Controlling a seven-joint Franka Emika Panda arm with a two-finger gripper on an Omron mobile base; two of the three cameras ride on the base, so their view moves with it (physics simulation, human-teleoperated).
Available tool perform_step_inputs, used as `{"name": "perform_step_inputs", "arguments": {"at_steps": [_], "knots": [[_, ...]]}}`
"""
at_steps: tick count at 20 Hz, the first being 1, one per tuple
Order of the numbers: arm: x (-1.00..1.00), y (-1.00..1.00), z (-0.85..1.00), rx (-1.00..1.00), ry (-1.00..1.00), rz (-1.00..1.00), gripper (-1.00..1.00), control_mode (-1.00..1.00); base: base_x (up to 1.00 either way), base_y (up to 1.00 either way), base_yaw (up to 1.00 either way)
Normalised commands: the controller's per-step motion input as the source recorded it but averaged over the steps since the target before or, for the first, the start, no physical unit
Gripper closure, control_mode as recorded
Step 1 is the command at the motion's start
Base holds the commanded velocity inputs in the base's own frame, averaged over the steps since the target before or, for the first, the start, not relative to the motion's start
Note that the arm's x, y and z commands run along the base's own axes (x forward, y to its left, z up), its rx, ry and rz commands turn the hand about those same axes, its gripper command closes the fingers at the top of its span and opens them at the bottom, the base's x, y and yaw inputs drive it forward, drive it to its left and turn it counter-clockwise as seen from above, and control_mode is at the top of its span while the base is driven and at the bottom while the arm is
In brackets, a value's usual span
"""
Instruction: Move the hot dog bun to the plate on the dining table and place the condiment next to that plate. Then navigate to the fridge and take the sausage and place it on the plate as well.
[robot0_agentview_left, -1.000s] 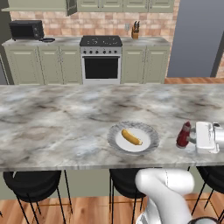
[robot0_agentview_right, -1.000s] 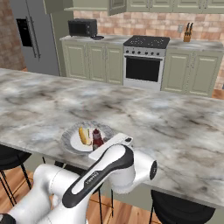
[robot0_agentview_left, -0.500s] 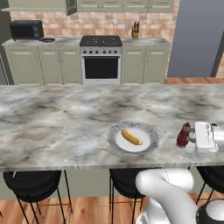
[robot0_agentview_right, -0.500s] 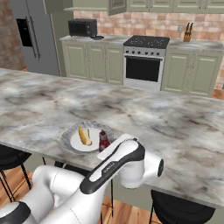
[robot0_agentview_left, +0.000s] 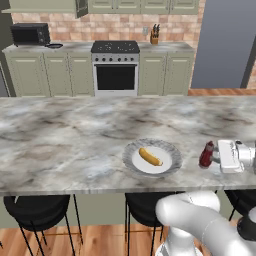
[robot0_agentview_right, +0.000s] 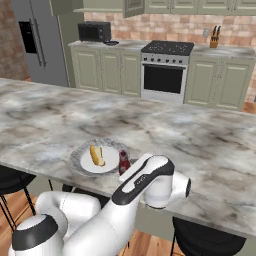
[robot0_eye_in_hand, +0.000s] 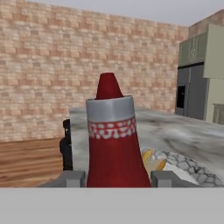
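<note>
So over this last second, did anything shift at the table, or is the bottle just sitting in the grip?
The bottle visibly moved with the gripper. The gripper stays closed around the condiment, held upright above the dining table just right of the plate. The hot dog bun still lies on that plate. Only the arm and the bottle shifted slightly.

1. The condiment (robot0_eye_in_hand: 113, 135) is running off the bottom of the hand view, so its base and whether it is resting on the dining table (robot0_eye_in_hand: 183, 133) cannot be told there.
2. The gripper (robot0_agentview_left: 216, 156) is being cut by the right edge of the left base view, and its fingertips are too small there to show contact with the bottle.
3. In the right base view the arm is covering the condiment's lower part.
4. The plate (robot0_eye_in_hand: 186, 167) and hot dog bun (robot0_eye_in_hand: 151, 159) are lying partly behind the bottle in the hand view.
</note>
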Motion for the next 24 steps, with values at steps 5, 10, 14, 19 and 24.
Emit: {"name": "perform_step_inputs", "arguments": {"at_steps": [5,10,14,19,24], "knots": [[0.39,0.00,-0.33,0.00,0.00,0.03,1.00,-1.00,0.00,0.00,0.00],[0.32,0.00,-0.28,0.00,0.00,0.03,1.00,-1.00,0.00,0.00,0.00],[0.26,0.00,-0.25,0.00,0.00,0.03,1.00,-1.00,0.00,0.00,0.00],[0.21,-0.01,-0.23,0.00,0.00,0.03,1.00,-1.00,0.00,0.00,0.00],[0.15,-0.01,-0.24,0.00,0.00,0.03,1.00,-1.00,0.00,0.00,0.00]]}}
